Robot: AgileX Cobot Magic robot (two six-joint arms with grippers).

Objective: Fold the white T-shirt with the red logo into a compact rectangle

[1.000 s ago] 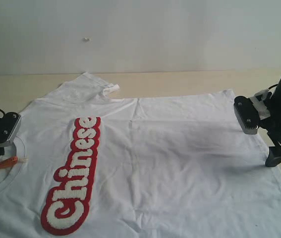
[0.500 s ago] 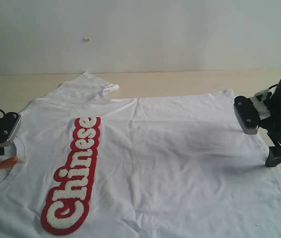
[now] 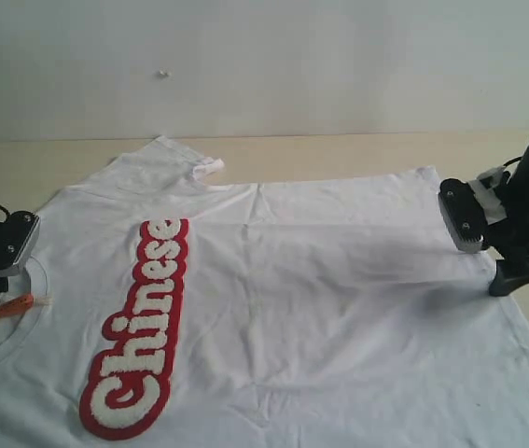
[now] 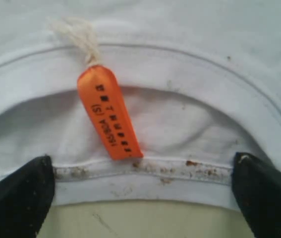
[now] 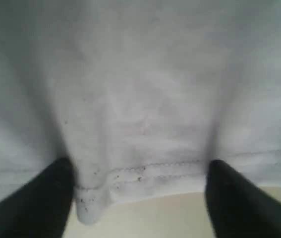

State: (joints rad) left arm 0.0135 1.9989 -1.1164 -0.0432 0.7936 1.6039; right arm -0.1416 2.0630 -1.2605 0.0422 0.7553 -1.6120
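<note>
Both grippers spread at opposite ends of the white T-shirt (image 3: 339,308) — nothing pinched.

Your left gripper (image 4: 141,161) stands wide open. The near edge of the ribbed collar (image 4: 145,179), speckled with brownish spots, runs across the gap from one finger to the other, and the orange neck tag (image 4: 108,114) lies slanted just beyond the fingertips, inside the neck opening. Your right gripper (image 5: 139,166) also has its fingers apart, with the stitched hem (image 5: 155,171) lying between them — the cloth puckers into a small fold against one finger. The shirt lies chest up on the table (image 3: 339,149) between your two hands, and the red logo (image 3: 143,327) sits closer to your left gripper than your right, touching neither.
</note>
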